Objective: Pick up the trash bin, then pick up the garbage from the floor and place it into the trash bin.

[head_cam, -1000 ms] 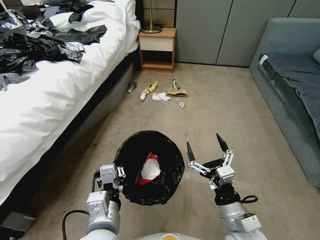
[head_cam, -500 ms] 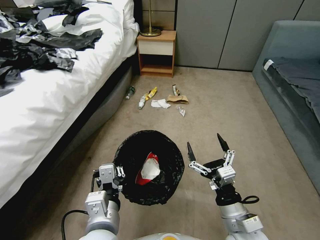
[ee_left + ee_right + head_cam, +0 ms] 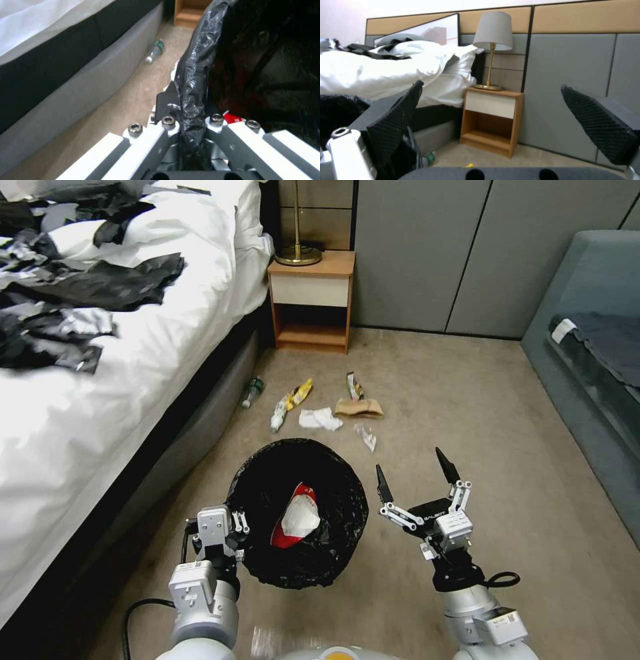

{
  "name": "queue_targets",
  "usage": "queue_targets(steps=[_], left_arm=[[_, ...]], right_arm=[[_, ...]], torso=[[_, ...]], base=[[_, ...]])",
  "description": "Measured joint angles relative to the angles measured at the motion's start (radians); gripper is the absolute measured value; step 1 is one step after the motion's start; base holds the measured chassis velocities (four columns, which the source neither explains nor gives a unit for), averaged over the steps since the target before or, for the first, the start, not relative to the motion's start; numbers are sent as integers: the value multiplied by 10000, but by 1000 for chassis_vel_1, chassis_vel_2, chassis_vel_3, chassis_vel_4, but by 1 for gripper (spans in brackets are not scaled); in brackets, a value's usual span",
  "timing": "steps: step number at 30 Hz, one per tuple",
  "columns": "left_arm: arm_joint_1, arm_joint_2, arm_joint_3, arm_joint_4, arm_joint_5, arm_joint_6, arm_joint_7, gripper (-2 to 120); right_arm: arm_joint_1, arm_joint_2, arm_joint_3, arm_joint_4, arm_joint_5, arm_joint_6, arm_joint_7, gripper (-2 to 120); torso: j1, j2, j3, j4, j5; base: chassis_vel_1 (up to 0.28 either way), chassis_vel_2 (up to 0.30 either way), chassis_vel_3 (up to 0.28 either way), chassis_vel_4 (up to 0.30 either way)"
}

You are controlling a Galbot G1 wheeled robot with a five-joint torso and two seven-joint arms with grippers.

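Head view, near: left gripper (image 3: 235,527) clamped on trash bin (image 3: 298,513) rim, wrapper inside; right gripper (image 3: 413,479) jaws apart, empty. Far: garbage (image 3: 320,410) on floor (image 3: 467,400). Approach step, seemingly; next, reach litter.

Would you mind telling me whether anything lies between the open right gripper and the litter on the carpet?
Nothing visible does. The right gripper hangs open above bare floor; the nearest garbage lies just ahead of it. The trash bin, clamped by the left gripper, sits to its left.
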Motion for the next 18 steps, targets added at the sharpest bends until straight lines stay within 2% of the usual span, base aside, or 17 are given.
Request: queue_targets(steps=[14,18], left_arm=[[-22,-9,18,52,-7,-4,-6,1],[-21,-14,16,52,-6,-8,-5,1]], right_arm=[[48,22,2,-124,-36,120,11,100],[90,16,-1,-122,-39,206,107,100]], torso=[[-1,0,-1,-1,-1],[0,0,0,0,-3]], base=[[-328,318,334,-331],[-239,274,266,-259]])
